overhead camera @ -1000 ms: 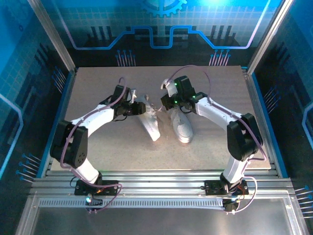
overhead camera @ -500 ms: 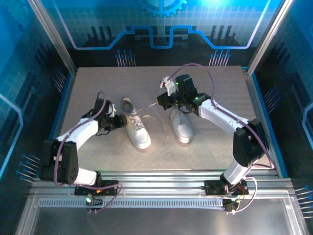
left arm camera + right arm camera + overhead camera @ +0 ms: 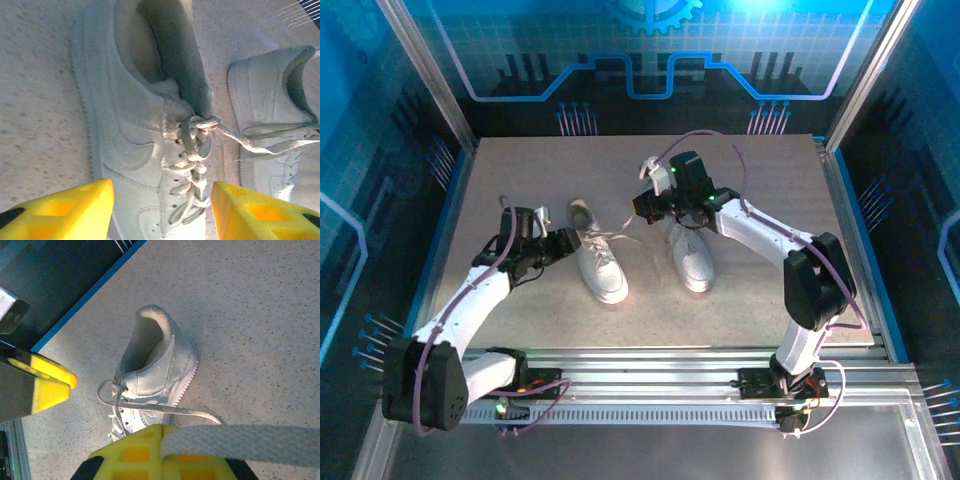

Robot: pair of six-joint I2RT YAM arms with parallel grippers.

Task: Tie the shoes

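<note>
Footwear position: both shoes lie on the surface near its middle, side by side but apart, toes toward the arm bases. The left shoe lies at an angle, with its heel toward the far left. The right shoe lies nearly straight, and the right arm partly covers its heel end.

Left tool: the jaws stand part-way open and hold nothing. The tool is held well above the surface, just beside the outer flank of the left shoe. In the left wrist view, its yellow fingers frame the laced forefoot of that shoe, and the right shoe's heel shows to one side.

Right tool: the jaws are closed on a lace. The lace runs from the top eyelets of the left shoe up to the tool, stretched clear of the surface. In the right wrist view, the flat lace lies pinched across the closed yellow fingers, with the left shoe on the surface beyond.
</note>
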